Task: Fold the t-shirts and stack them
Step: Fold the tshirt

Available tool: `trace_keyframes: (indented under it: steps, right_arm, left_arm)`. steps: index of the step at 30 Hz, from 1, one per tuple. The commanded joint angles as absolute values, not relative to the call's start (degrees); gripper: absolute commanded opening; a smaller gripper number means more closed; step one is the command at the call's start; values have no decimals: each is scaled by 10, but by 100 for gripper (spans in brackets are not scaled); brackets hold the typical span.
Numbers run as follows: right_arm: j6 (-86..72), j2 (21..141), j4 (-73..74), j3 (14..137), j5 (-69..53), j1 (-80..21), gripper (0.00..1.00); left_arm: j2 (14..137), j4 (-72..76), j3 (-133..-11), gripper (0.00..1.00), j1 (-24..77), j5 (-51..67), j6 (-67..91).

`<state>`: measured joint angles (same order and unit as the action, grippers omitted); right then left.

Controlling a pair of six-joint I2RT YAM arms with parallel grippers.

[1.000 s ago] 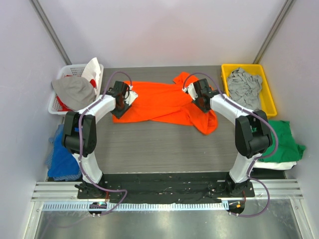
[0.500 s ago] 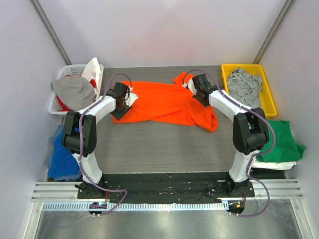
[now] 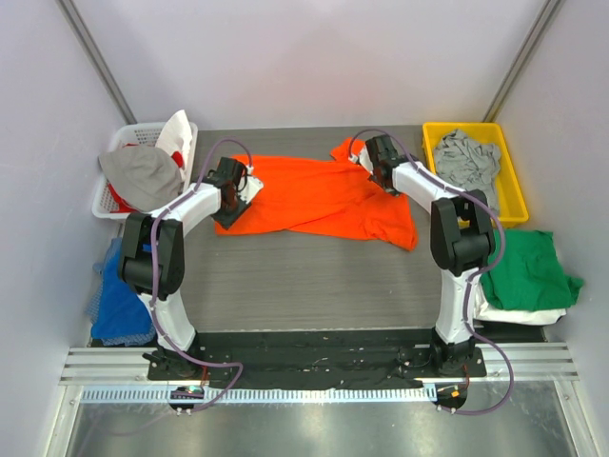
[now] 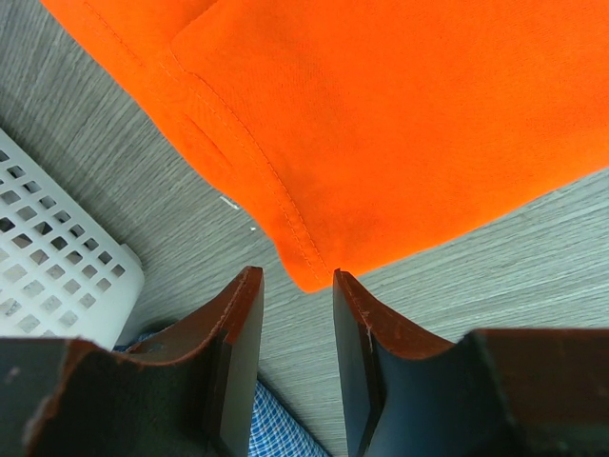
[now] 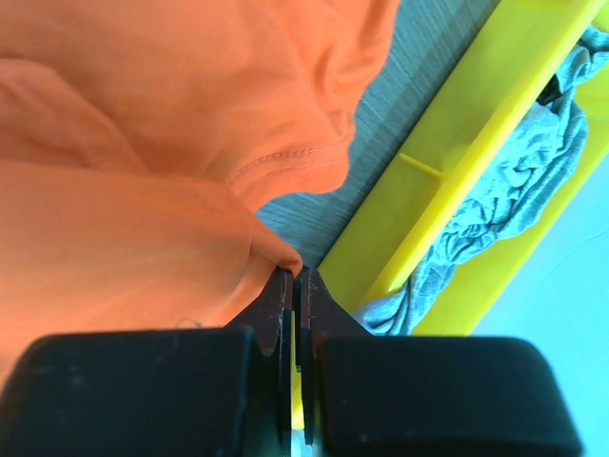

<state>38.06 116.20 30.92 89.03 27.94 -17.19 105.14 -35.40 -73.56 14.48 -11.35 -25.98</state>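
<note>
A bright orange t-shirt [image 3: 324, 195] lies spread across the far half of the table. My left gripper [image 3: 229, 204] hangs over its near left corner. In the left wrist view the left gripper [image 4: 297, 286] is open and empty, with the shirt's hemmed corner [image 4: 309, 271] just beyond the fingertips. My right gripper [image 3: 380, 168] is at the shirt's far right part. In the right wrist view the right gripper [image 5: 295, 276] is shut on a pinched fold of the orange shirt [image 5: 143, 219].
A yellow bin [image 3: 515, 204] with a crumpled grey shirt [image 3: 466, 164] stands at the back right, close beside the right gripper [image 5: 447, 162]. A white basket [image 3: 107, 205] with grey and white cloth stands at the left. A green shirt [image 3: 528, 271] lies at the right, blue cloth [image 3: 119, 305] at the left.
My right gripper has moved toward the far edge with the orange cloth in it, drawing the shirt's right side flatter. The left gripper has stayed put.
</note>
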Motion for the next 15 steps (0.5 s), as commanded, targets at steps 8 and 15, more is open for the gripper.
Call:
trace_keyframes:
  steps: [8,15]
  right_arm:
    - [408,1187,287,943,309,-163,1]
    - [400,1206,287,951,301,-164,1]
  left_arm:
    - [1038,-335,-736,39,141,-110,-266]
    - [1037,-335,-735,39,142,-111,-265]
